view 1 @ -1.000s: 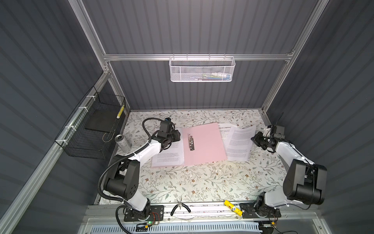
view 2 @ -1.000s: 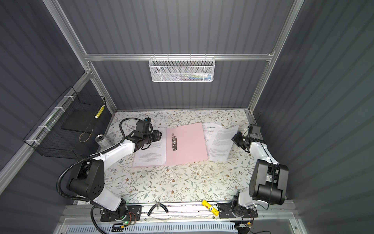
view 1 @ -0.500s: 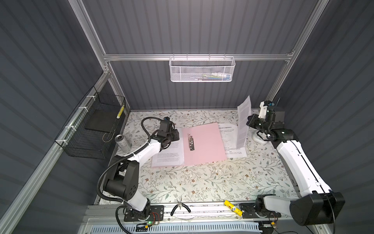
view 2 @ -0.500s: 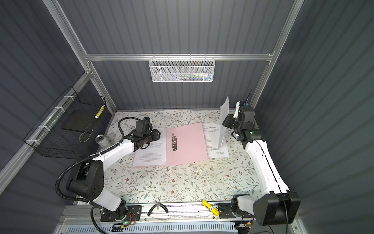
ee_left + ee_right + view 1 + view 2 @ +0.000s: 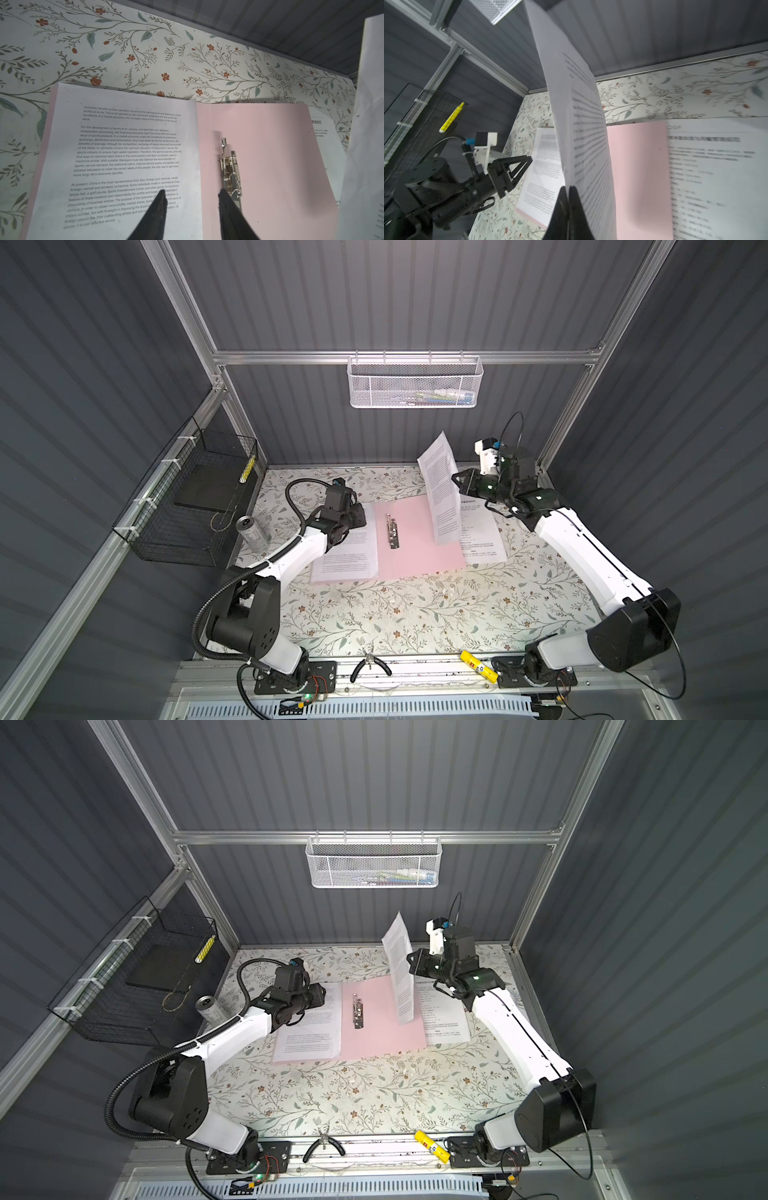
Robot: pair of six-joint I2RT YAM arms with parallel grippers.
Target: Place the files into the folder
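The right gripper (image 5: 568,188) pinches a printed sheet (image 5: 440,489) upright over the pink folder (image 5: 415,547), 3 o'clock half; the left gripper (image 5: 191,192) gapes empty at 9 o'clock. Limp paper could buckle or snag the clip (image 5: 229,172).

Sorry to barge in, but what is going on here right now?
The right pincer is shut on a printed sheet, holding it upright above the open pink folder. The left pincer, jaws apart, sits low by the folder's metal clip. A second sheet lies on the folder's left flap; a third sheet lies beside the folder.
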